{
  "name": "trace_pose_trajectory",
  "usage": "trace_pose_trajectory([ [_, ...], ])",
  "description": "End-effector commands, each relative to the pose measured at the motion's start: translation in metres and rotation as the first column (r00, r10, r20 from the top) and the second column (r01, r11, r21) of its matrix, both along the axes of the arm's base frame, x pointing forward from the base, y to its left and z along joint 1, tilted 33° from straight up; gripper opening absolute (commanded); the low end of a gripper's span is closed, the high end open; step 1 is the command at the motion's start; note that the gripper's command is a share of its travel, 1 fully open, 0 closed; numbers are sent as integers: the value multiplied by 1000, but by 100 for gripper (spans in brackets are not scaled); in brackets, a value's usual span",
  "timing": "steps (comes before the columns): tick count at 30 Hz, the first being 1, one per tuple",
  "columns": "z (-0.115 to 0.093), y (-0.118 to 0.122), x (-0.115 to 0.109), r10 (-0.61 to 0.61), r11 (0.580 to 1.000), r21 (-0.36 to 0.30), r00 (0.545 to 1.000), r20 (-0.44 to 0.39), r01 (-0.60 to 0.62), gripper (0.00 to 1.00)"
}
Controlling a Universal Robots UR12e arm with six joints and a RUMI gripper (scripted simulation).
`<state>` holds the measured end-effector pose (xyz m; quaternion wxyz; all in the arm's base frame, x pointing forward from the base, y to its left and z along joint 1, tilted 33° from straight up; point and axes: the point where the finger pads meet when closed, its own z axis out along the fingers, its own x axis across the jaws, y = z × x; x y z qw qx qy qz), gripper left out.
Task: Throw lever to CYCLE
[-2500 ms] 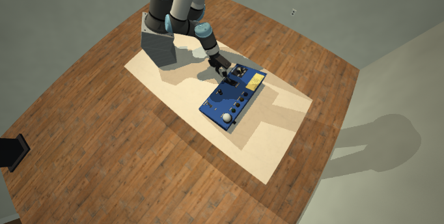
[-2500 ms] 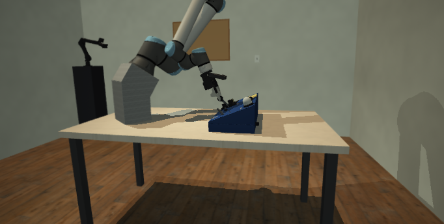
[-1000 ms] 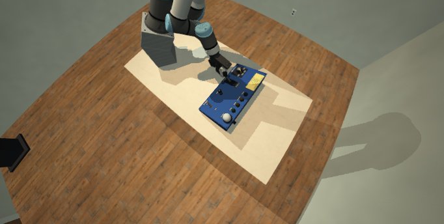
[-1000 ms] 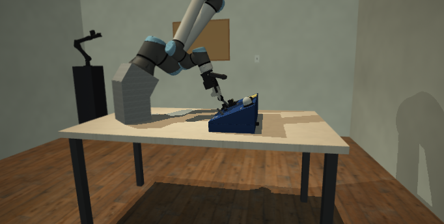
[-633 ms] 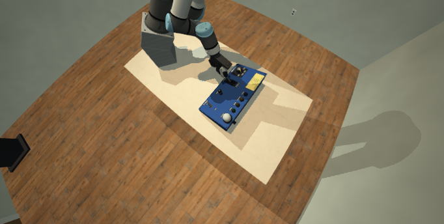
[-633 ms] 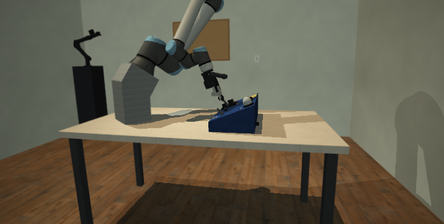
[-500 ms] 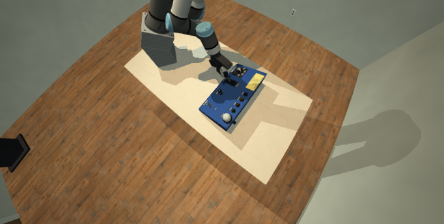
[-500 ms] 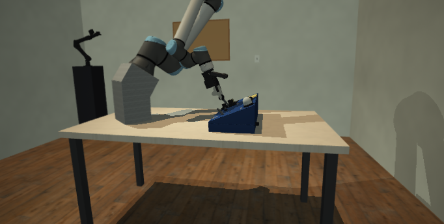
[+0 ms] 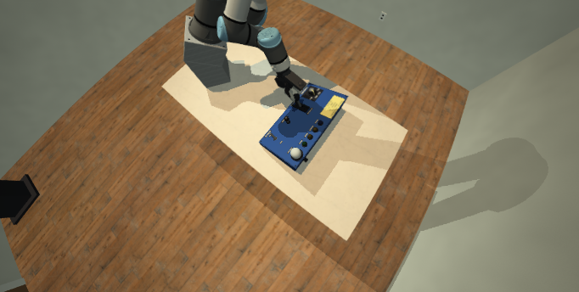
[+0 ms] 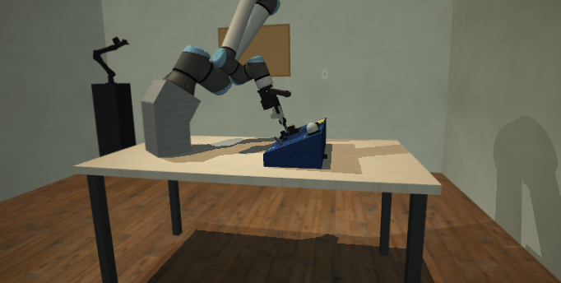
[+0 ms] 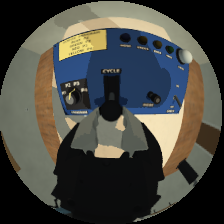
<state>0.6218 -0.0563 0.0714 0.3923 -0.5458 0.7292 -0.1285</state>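
A blue wedge-shaped console sits on the pale table; it also shows in the side view and the wrist view. Its black lever stands in a slot below the label CYCLE, with the knob at the slot's near end. My gripper is shut on the lever knob, fingers on either side of it; it also shows in the side view. The lever's base is hidden behind the knob and fingers.
On the console are a rotary selector, a yellow label, a row of dark buttons, a white dome button, a small knob and a toggle. The grey arm pedestal stands at the table's back left.
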Motion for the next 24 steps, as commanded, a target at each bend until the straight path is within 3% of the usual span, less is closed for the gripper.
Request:
trace_pose_trajectory([
  [1,9,-6,10,2,1000,-4,1000,4,-2,0],
  [24,20,-13,32,1,1000,-2,1000,2,-1,0],
])
